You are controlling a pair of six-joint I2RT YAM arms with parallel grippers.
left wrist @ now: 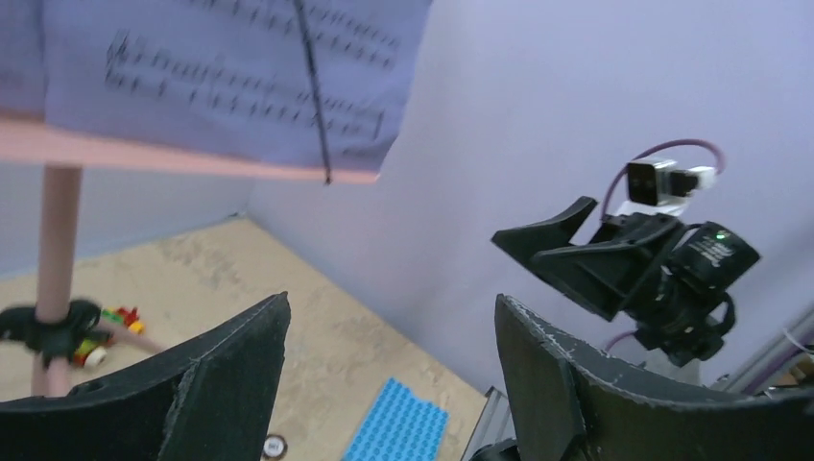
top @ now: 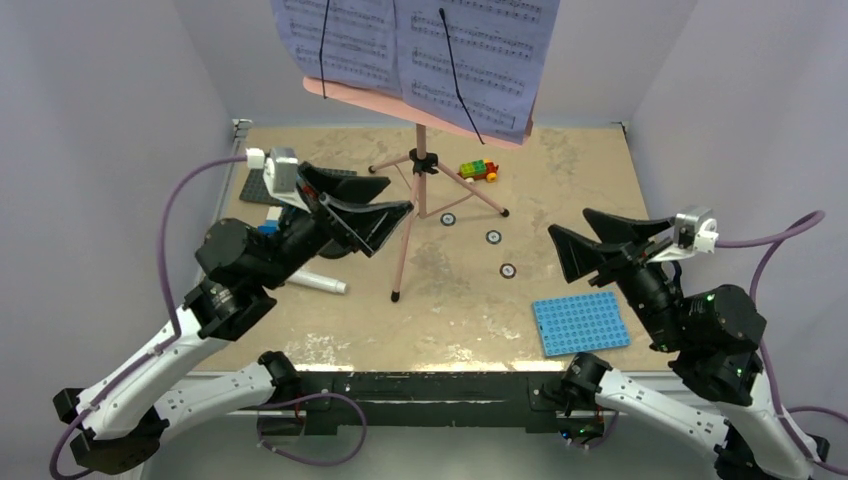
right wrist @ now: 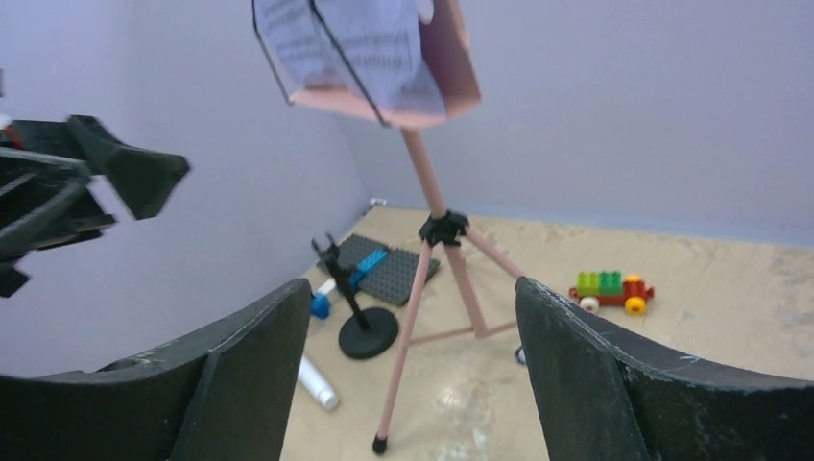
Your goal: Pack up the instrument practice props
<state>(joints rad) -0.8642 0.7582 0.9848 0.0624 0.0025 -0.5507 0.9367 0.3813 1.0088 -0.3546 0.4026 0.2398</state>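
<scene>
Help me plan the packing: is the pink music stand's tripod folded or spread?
Spread. The pink music stand is upright, three legs splayed from the black collar onto the table, lavender sheet-music pages on its desk.

The pink tripod music stand (top: pixel 424 160) is standing upright mid-table, holding lavender sheet-music pages (top: pixel 420 45) under two black retainer wires, while the thin black mic stand (right wrist: pixel 370 336) is sitting upright just beside it and the little white microphone (right wrist: pixel 315 382) is lying flat nearby.
</scene>
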